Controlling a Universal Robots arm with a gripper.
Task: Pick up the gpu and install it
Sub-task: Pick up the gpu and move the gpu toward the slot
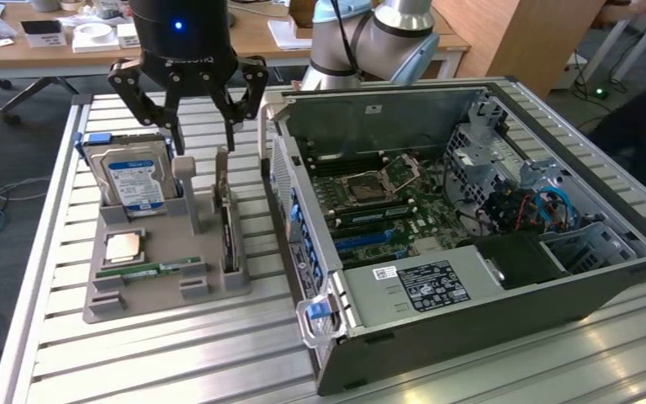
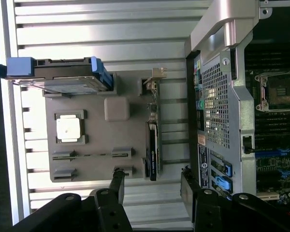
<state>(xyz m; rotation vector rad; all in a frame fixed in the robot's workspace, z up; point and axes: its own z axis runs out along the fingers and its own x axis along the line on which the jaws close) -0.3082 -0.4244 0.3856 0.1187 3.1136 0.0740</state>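
In the exterior view, a grey tray (image 1: 166, 290) lies on the slatted metal worktop (image 1: 132, 358), at 9 o'clock from the open computer case (image 1: 469, 227). The tray holds a blue-labelled hard drive (image 1: 132, 181) standing upright at its 11 o'clock corner, a processor chip (image 1: 124, 246) lying flat and a green RAM stick (image 1: 149, 270) at 6 o'clock from the chip. The gpu (image 1: 229, 231) stands on edge in the slot along the tray's 3 o'clock side, nearest the case. Inside the case the motherboard (image 1: 379, 202) lies exposed. The hand (image 1: 203, 139) hangs above the tray with its fingers spread wide and nothing between them. The gpu is at 6 o'clock from it, with its upper end near one fingertip.

In the wrist view, the tray (image 2: 94, 137) carries the hard drive (image 2: 63, 77), the chip (image 2: 69, 129) and the RAM stick (image 2: 92, 155). The gpu (image 2: 153, 145) sits on the tray's edge beside the case (image 2: 222, 96). The hand (image 2: 152, 178) is open, and one end of the gpu lies in line between its fingertips (image 2: 117, 180).
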